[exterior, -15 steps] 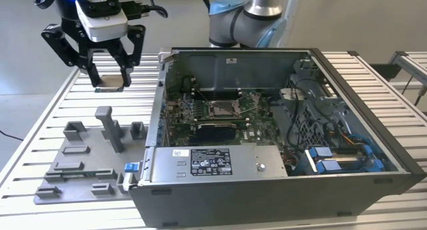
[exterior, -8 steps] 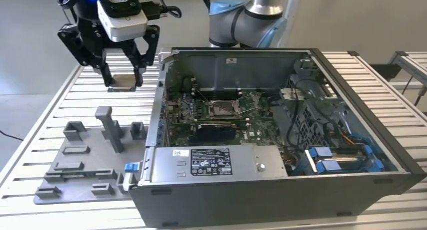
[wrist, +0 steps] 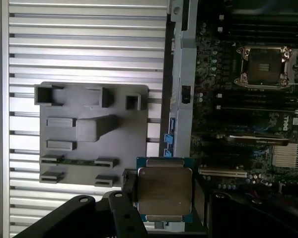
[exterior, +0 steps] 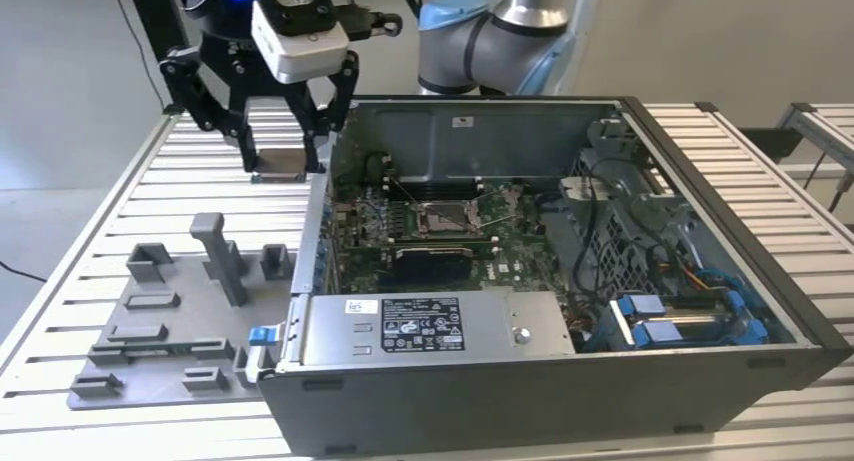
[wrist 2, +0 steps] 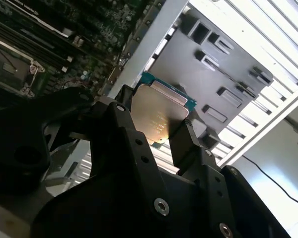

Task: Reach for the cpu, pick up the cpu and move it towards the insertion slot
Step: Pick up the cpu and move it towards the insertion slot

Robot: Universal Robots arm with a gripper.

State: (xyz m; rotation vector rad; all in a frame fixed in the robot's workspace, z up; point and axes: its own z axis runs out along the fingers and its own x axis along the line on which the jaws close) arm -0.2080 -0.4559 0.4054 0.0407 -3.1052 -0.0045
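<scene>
The cpu [exterior: 283,165] is a flat square chip with a silvery top, held in the air above the slatted table, just off the case wall on the exterior view's left. My gripper [exterior: 283,161] is shut on it, one black finger on each of two opposite edges. Both wrist views show the cpu [wrist: 164,191] [wrist 2: 156,116] clamped between the fingers [wrist: 128,191]. The insertion slot [exterior: 445,218] [wrist: 262,67] [wrist 2: 9,68] has a shiny metal frame and lies open on the green board inside the case, some way from the chip.
The open computer case [exterior: 534,381] takes up the exterior view's right, and its upright side wall [exterior: 320,231] stands between the gripper and the board. A grey fixture plate [exterior: 160,331] [wrist: 89,134] with raised blocks lies on the slatted table [exterior: 120,191].
</scene>
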